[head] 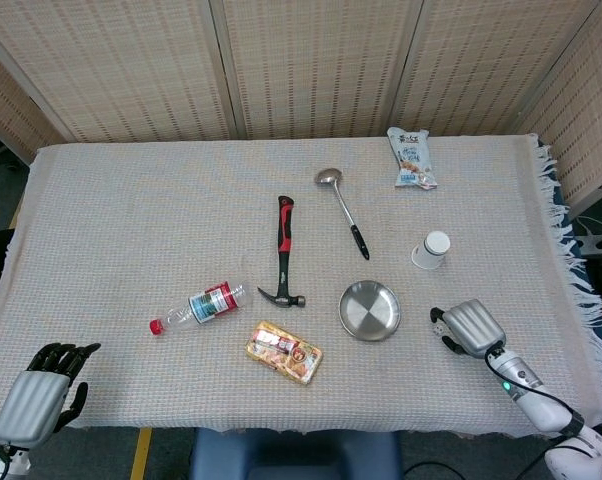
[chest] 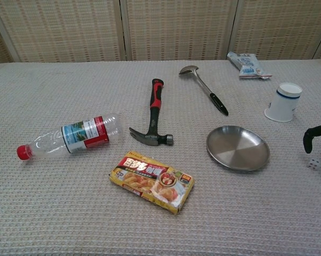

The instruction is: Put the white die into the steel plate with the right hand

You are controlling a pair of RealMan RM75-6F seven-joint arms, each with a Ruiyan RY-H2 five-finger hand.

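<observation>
The small white die lies on the cloth just right of the empty steel plate, and in the head view the die shows as a speck beside the plate. My right hand hangs low right over the die, its dark fingertips spread on either side of it and not closed on it. The chest view shows only those fingertips, at the right edge. My left hand hovers at the table's front left corner, holding nothing.
On the cloth lie a hammer, a ladle, a plastic bottle, a yellow food box, a white cup behind the plate and a snack packet at the back. The table's fringed right edge runs close to my right hand.
</observation>
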